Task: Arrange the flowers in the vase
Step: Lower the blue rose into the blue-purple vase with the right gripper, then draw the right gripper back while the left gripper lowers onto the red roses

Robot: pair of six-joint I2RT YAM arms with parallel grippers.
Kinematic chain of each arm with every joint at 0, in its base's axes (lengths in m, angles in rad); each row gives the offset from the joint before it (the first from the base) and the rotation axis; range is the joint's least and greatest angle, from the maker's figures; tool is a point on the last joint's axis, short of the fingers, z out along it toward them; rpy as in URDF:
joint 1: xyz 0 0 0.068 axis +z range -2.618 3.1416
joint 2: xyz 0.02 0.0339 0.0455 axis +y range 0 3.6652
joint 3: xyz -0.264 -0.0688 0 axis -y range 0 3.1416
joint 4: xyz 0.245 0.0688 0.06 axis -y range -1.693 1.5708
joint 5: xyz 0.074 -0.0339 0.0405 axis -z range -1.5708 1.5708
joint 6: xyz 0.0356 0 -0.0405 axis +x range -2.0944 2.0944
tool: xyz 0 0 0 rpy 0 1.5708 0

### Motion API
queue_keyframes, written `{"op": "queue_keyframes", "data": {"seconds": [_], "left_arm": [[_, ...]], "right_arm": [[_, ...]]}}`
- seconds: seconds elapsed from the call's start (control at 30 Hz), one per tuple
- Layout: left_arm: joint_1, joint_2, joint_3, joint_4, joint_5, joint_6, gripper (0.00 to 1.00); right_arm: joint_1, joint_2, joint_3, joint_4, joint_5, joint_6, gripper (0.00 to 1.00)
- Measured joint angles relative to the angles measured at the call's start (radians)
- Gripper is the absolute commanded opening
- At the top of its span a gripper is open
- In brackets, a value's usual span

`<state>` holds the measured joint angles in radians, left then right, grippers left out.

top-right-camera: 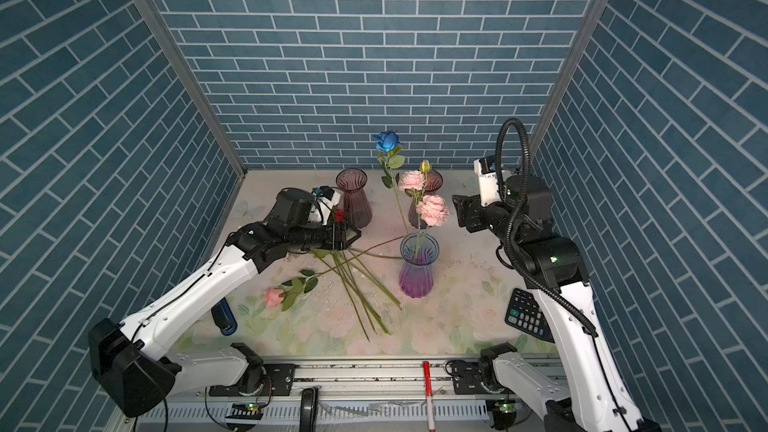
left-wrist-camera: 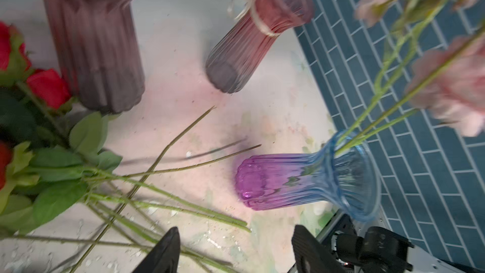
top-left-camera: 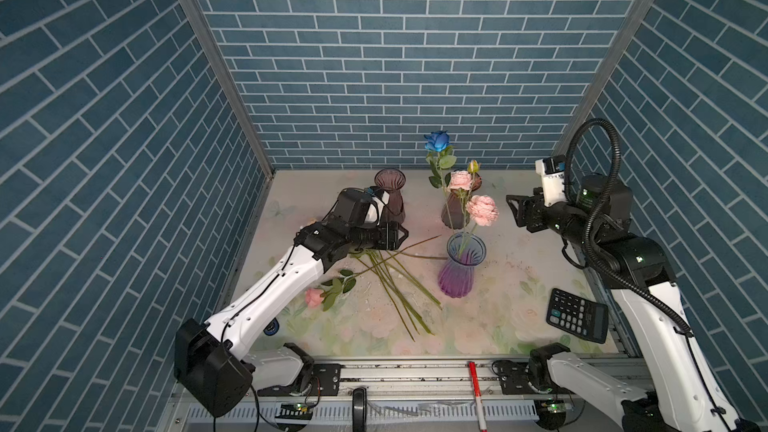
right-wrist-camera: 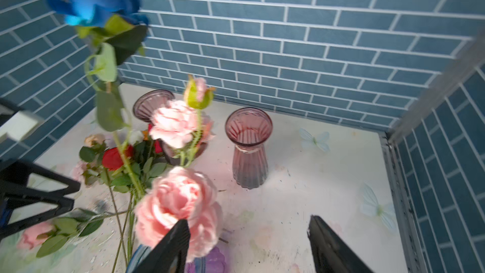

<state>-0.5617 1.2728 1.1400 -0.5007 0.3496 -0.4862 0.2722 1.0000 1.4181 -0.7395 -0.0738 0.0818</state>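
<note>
The blue-to-purple glass vase point(top-left-camera: 461, 268) point(top-right-camera: 417, 268) stands mid-table holding a blue rose point(top-left-camera: 437, 141) and two pink peonies point(top-left-camera: 482, 209). More flowers lie to its left in a heap of crossed green stems point(top-left-camera: 390, 280), with a pink rose point(top-left-camera: 314, 297) at the near end and red roses point(left-wrist-camera: 48, 87) under my left arm. My left gripper point(top-left-camera: 400, 235) point(left-wrist-camera: 236, 248) hovers open over the stems, holding nothing. To the right of the peonies my right gripper point(top-left-camera: 514, 209) point(right-wrist-camera: 249, 242) is raised and open, also holding nothing.
Two dark pinkish glass vases point(top-left-camera: 390, 195) point(right-wrist-camera: 249, 148) stand behind the flowers, without flowers in them. A black calculator point(top-left-camera: 575, 320) lies at the right edge, a blue-black object point(top-right-camera: 224, 317) under my left arm, and a red pen point(top-left-camera: 476, 392) on the front rail.
</note>
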Motion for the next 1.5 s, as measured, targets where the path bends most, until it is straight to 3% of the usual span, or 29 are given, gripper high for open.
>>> {"op": "queue_keyframes", "data": {"seconds": [0.2, 0.3, 0.47, 0.77, 1.2, 1.5], "left_arm": [[0.056, 0.016, -0.066, -0.009, -0.001, -0.032, 0.68], [0.068, 0.047, -0.091, -0.006, -0.002, -0.042, 0.58], [0.080, 0.126, -0.137, 0.023, 0.003, -0.055, 0.46], [0.104, 0.288, -0.184, 0.148, 0.037, -0.108, 0.37], [0.193, 0.465, -0.088, 0.193, 0.062, -0.132, 0.31], [0.198, 0.525, -0.030, 0.186, 0.065, -0.149, 0.27]], "right_arm": [[-0.195, -0.034, -0.113, 0.011, -0.084, 0.159, 0.74], [-0.240, -0.059, -0.197, 0.032, -0.154, 0.231, 0.74], [-0.241, -0.085, -0.282, 0.076, -0.250, 0.289, 0.74], [-0.242, -0.125, -0.325, 0.167, -0.370, 0.307, 0.74], [-0.242, -0.137, -0.356, 0.213, -0.421, 0.303, 0.74], [-0.241, -0.146, -0.356, 0.217, -0.428, 0.293, 0.74]]}}
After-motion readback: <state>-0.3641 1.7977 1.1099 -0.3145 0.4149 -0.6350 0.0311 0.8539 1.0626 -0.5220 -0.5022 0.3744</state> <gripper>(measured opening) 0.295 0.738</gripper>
